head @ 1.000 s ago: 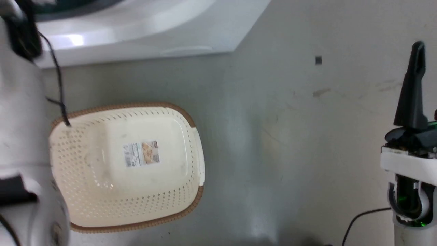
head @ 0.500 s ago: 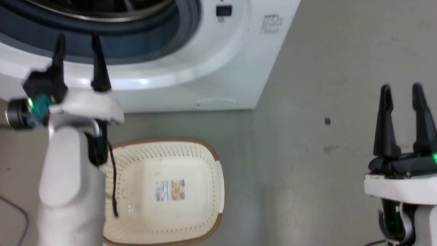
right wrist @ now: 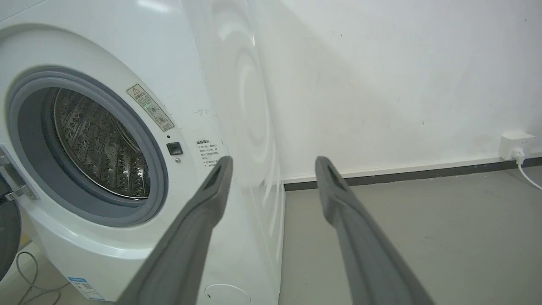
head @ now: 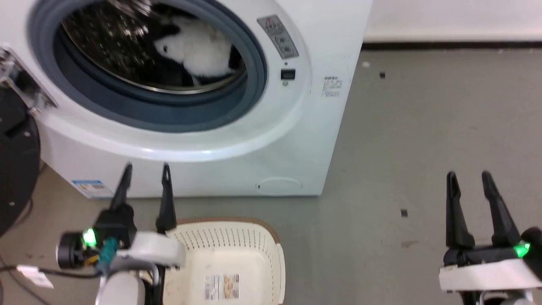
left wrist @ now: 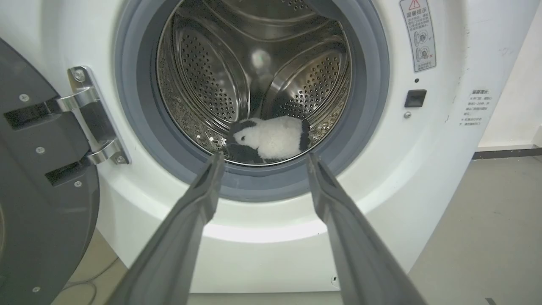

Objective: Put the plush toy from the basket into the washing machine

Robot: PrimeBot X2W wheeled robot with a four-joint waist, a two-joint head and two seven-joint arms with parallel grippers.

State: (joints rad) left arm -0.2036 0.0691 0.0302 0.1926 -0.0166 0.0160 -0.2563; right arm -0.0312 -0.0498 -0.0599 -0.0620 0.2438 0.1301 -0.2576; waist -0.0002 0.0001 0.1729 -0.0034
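Note:
The black-and-white plush toy (head: 198, 50) lies inside the steel drum of the white washing machine (head: 237, 140); in the left wrist view the plush toy (left wrist: 271, 139) rests at the drum's bottom front, beyond the grey rubber rim. The cream basket (head: 228, 262) with brown rim sits on the floor below the port, nothing in it but its label. My left gripper (head: 146, 169) is open and holds nothing, hanging in front of the washer's lower panel above the basket's left end. My right gripper (head: 468, 177) stands open over bare floor at the right, nothing between its fingers.
The washer's black door (head: 17, 161) hangs open at the left on a metal hinge (left wrist: 91, 118). A cable (head: 46, 273) trails on the floor at the lower left. Grey floor (head: 423, 127) stretches right of the machine to a white wall with a socket (right wrist: 514, 146).
The head camera has tilted up, bringing the washer's port and the toy inside into view. Both grippers sit lower in the picture; both stay open.

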